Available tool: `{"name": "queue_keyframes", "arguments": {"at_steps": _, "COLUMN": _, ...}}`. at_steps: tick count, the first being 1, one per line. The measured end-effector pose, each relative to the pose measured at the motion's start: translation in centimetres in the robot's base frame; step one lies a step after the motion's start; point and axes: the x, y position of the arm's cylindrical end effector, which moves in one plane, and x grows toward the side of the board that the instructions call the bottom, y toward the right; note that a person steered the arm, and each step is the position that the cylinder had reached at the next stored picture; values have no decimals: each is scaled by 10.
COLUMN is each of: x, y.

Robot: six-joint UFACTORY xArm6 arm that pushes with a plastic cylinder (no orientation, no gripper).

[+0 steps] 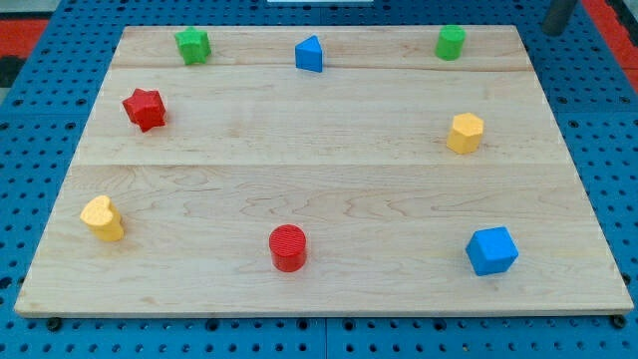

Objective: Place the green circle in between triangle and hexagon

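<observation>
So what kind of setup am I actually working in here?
Likely a lab tabletop pushing rig: a wooden board lying on a blue perforated base, scattered with small coloured blocks such as the green circle and blue triangle. My tip sits beyond the board's top-right corner.

You see only a short stretch of the dark rod (558, 15) at the view's top right, cut off by the top edge; whether its visible lower end is my tip you cannot tell; the counter (319, 170) lies whole, though the blue pegboard (20, 120) beneath runs past every edge.
</observation>
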Motion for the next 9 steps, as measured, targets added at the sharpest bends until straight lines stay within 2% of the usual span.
{"name": "queue_keyframes", "arguments": {"at_steps": 5, "x": 12, "y": -150}}
{"name": "queue_keyframes", "arguments": {"at_steps": 6, "x": -7, "y": -151}}
{"name": "queue_keyframes", "arguments": {"at_steps": 7, "x": 18, "y": -163}}
{"name": "queue_keyframes", "arguments": {"at_steps": 8, "x": 3, "y": -164}}
{"name": "queue_keyframes", "arguments": {"at_steps": 9, "x": 35, "y": -176}}
